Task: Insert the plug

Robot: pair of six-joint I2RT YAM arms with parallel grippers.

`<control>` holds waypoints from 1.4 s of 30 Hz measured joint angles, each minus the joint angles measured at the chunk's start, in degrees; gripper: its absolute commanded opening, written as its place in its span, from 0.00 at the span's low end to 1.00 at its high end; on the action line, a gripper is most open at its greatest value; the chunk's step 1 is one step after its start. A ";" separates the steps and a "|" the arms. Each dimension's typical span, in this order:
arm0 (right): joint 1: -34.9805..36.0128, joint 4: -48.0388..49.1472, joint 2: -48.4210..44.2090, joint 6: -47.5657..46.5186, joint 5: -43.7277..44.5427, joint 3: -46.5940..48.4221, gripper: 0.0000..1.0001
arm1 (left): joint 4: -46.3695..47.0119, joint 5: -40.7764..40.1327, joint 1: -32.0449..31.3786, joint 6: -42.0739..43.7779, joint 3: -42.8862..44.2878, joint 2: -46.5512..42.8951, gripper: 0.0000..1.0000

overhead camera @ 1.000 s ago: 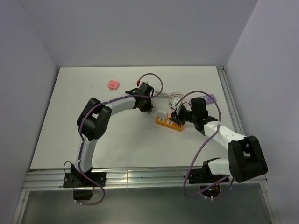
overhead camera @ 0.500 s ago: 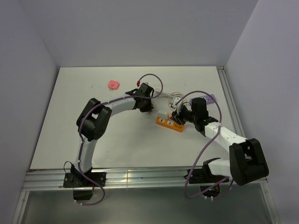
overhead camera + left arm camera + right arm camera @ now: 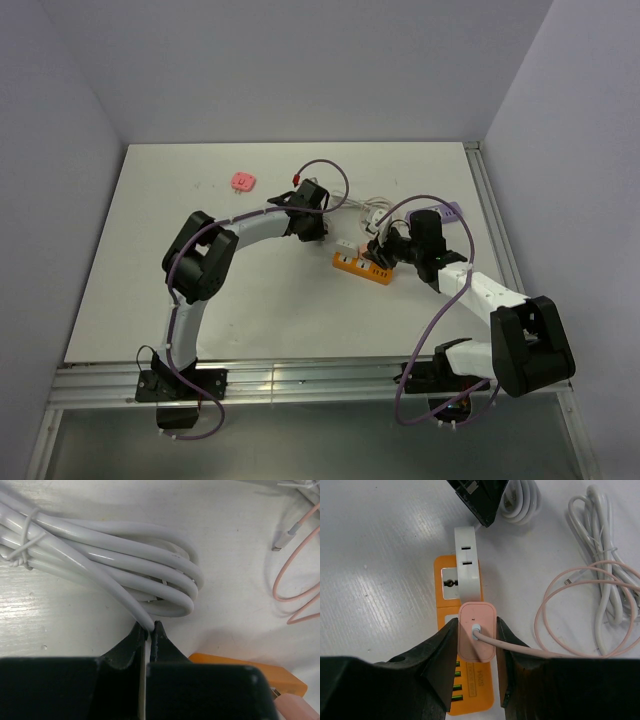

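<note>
White table [image 3: 150,260]: the right gripper [image 3: 476,630] grasps the pink plug [image 3: 477,636] over the orange power strip [image 3: 445,600], centre-right, prongs hidden. Beside it, the left gripper [image 3: 148,630] is pressed closed against the white cable [image 3: 125,565]; any pinch unclear.

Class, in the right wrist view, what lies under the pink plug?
The orange power strip lies under the pink plug, a white adapter on it just beyond. The socket directly beneath is covered; whether the prongs are in cannot be seen.
</note>
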 measured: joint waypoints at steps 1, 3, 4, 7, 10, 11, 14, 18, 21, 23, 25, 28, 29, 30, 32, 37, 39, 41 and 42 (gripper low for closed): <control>0.02 -0.02 0.13 -0.02 -0.09 0.00 0.00 | 0.09 -0.02 -0.04 0.00 -0.17 -0.11 0.00; 0.11 -0.35 0.35 -0.04 -0.15 0.00 0.00 | 0.17 -0.11 -0.11 -0.02 -0.52 -0.35 0.00; 0.35 -0.48 0.46 -0.24 -0.09 0.00 0.00 | 0.20 -0.11 -0.13 -0.02 -0.66 -0.44 0.00; 1.20 -0.50 0.52 -0.52 0.11 0.00 0.00 | 0.09 -0.15 -0.15 0.15 -0.74 -0.52 0.00; 1.62 -0.46 0.55 -0.81 0.09 0.00 0.00 | 0.11 -0.17 -0.15 0.35 -0.74 -0.55 0.00; 1.64 -0.48 0.55 -0.85 0.09 0.00 0.00 | 0.11 -0.17 -0.15 0.37 -0.74 -0.55 0.00; 1.64 -0.50 0.61 -1.05 -0.04 0.02 0.00 | 0.11 -0.15 -0.15 0.37 -0.74 -0.52 0.00; 1.88 -0.35 0.68 -1.05 -0.09 0.02 0.00 | 0.13 -0.17 -0.15 0.39 -0.74 -0.52 0.00; 2.21 -0.24 0.39 -0.76 0.02 -0.13 0.00 | 0.11 -0.17 -0.15 0.39 -0.74 -0.52 0.00; 2.40 -0.31 -0.24 -0.42 0.04 -0.63 0.00 | 0.11 -0.17 -0.15 0.39 -0.74 -0.55 0.00; 2.56 -0.50 -0.63 -0.33 -0.11 -0.85 0.00 | 0.11 -0.17 -0.15 0.39 -0.74 -0.55 0.00; 2.60 -0.52 -0.63 -0.20 -0.20 -0.85 0.00 | 0.11 -0.17 -0.15 0.39 -0.74 -0.55 0.00; 2.60 -0.55 -0.63 -0.20 -0.22 -0.85 0.00 | 0.11 -0.17 -0.15 0.39 -0.74 -0.55 0.00; 2.60 -0.55 -0.63 -0.20 -0.28 -0.85 0.00 | 0.11 -0.17 -0.15 0.39 -0.74 -0.55 0.00; 2.60 -0.55 -0.63 -0.15 -0.28 -0.85 0.00 | 0.11 -0.17 -0.15 0.39 -0.74 -0.55 0.00; 2.67 -0.48 -1.64 0.87 -0.15 -1.09 0.00 | 0.11 -0.15 -0.15 0.37 -0.74 -0.52 0.00; 2.75 -0.48 -2.73 1.40 0.04 -1.20 0.00 | 0.11 -0.17 -0.15 0.37 -0.74 -0.55 0.00; 2.82 -0.28 -3.37 1.95 0.09 -1.20 0.00 | 0.13 -0.17 -0.15 0.37 -0.74 -0.55 0.00; 2.82 -0.28 -3.45 2.19 0.09 -1.20 0.00 | 0.13 -0.15 -0.15 0.37 -0.74 -0.52 0.00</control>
